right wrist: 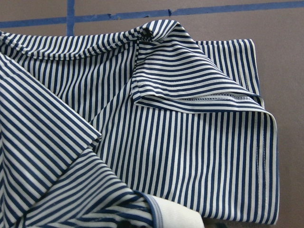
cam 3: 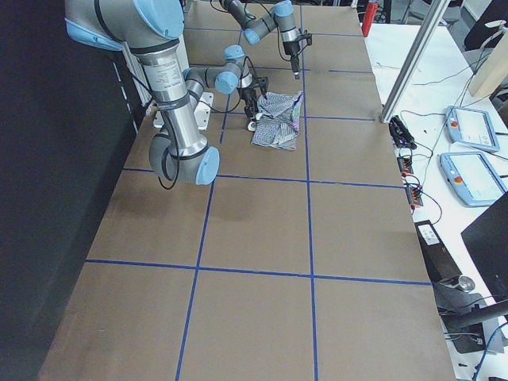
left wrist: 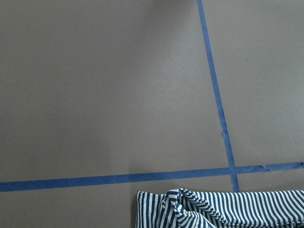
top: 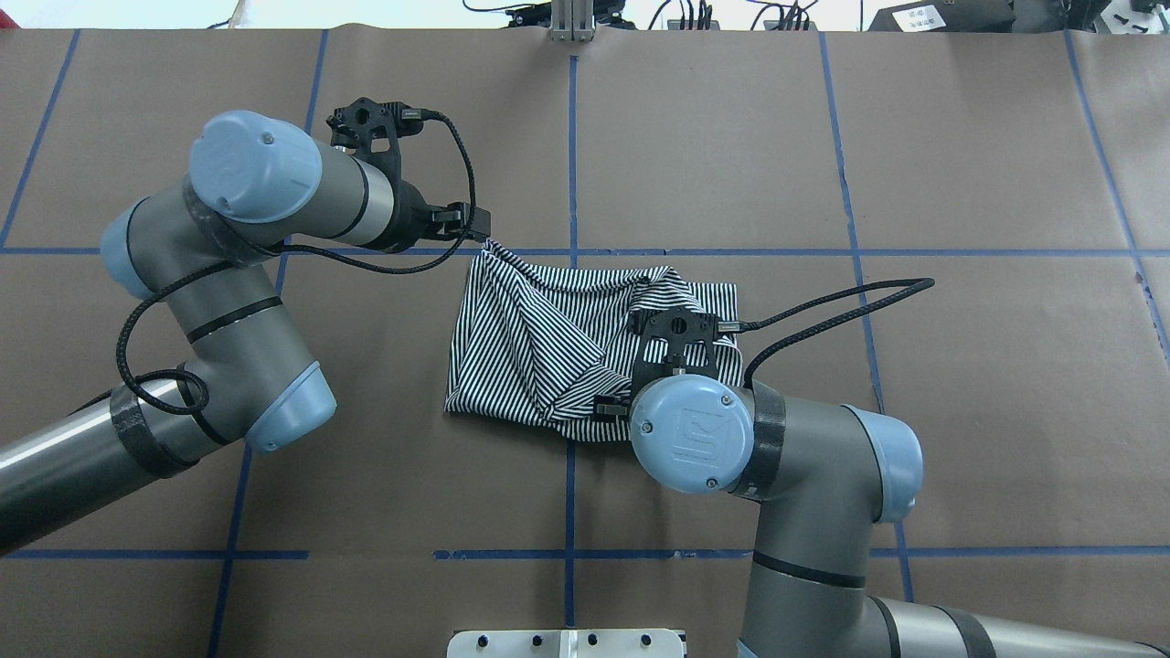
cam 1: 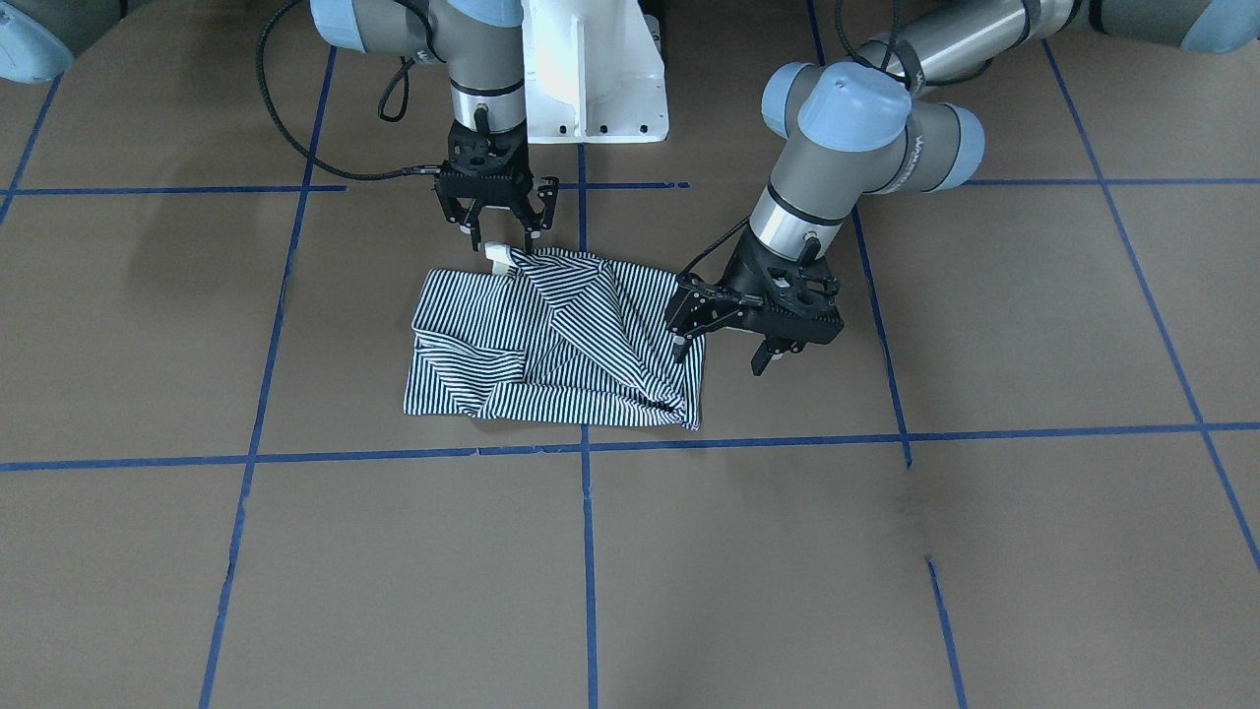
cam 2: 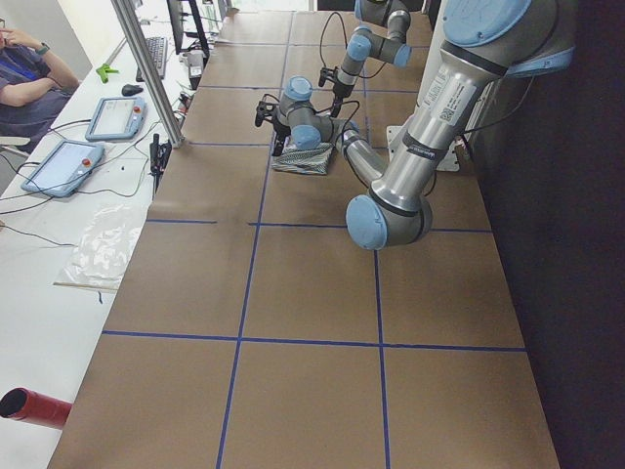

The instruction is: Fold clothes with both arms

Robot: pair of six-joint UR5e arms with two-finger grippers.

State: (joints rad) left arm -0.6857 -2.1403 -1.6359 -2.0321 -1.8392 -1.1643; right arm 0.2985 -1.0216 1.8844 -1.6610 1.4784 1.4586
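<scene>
The striped polo shirt (cam 1: 551,335) lies crumpled and partly folded on the brown table, near the centre (top: 539,338). Its cream collar (cam 1: 499,258) sticks out at the edge nearest the robot base. My right gripper (cam 1: 499,231) hangs open just above that collar, and its wrist view looks down on the shirt's folds (right wrist: 166,142) and the collar (right wrist: 175,216). My left gripper (cam 1: 719,356) is open at the shirt's side edge, one finger over the cloth, close to a raised corner (top: 487,245). Only the shirt's edge (left wrist: 223,209) shows in the left wrist view.
The white pedestal base (cam 1: 591,79) stands behind the shirt. Blue tape lines (cam 1: 587,551) grid the brown table. A side bench carries tablets (cam 2: 59,166) and cables, with a metal post (cam 2: 146,68) and a seated person (cam 2: 29,78) beside it.
</scene>
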